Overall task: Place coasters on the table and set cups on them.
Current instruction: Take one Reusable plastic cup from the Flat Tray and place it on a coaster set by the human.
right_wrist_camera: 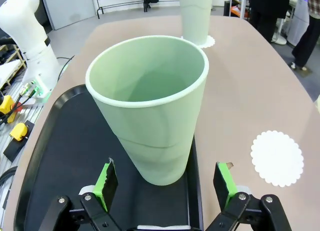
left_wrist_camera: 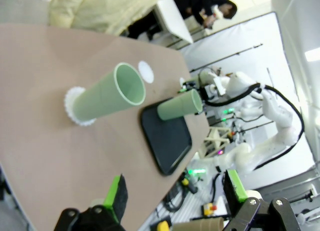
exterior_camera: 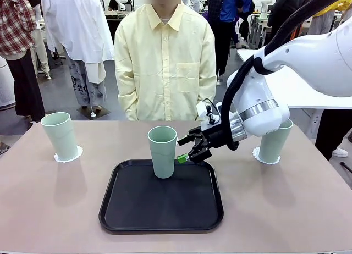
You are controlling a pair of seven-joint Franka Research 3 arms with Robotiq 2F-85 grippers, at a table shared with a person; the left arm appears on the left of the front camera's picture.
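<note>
Three mint-green cups are in view. One cup stands on a coaster at the table's far left. Another cup rests on a coaster at the far right, partly behind my right arm. The third cup stands upright on the black tray. My right gripper is open just to that cup's right, its green pads wider apart than the cup's base. An empty coaster lies beyond the tray. My left gripper is open and empty, high over the table's left end.
A person in a pale yellow shirt stands at the far edge with arms down. The tray has a raised rim. A white table stands behind my right arm. Bare tabletop lies on both sides of the tray.
</note>
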